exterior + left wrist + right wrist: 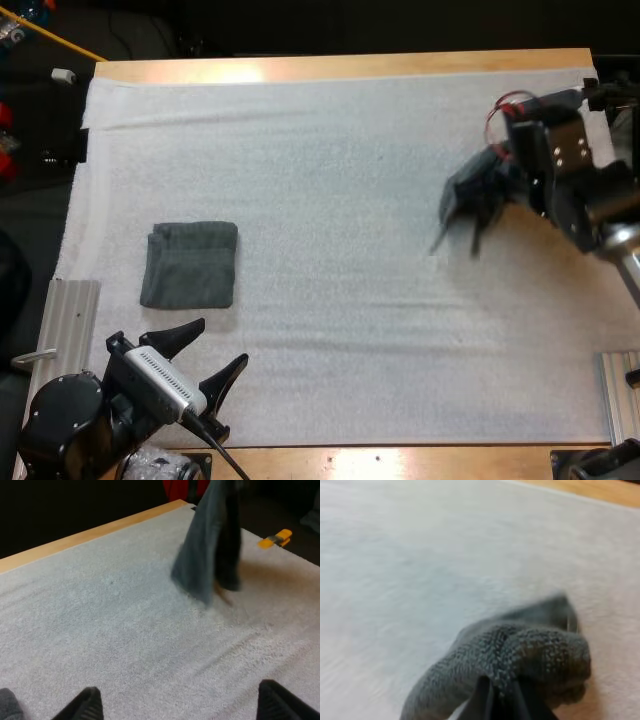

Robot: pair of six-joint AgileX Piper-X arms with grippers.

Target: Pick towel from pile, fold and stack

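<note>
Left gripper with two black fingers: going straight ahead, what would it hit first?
The left gripper would probably meet bare white mat first; beyond it, the dark grey-green towel hanging from the right gripper, though depth is unclear.

Grey-green towel (520, 655) (perhaps ribbed), white mat (420, 555)

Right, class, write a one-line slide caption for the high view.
Right pincer holds a crumpled towel over the white mat; open left pincer stands near the folded towel.

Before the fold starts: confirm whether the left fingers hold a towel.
No: the left fingers stand open over bare mat, near the folded towel.
</note>
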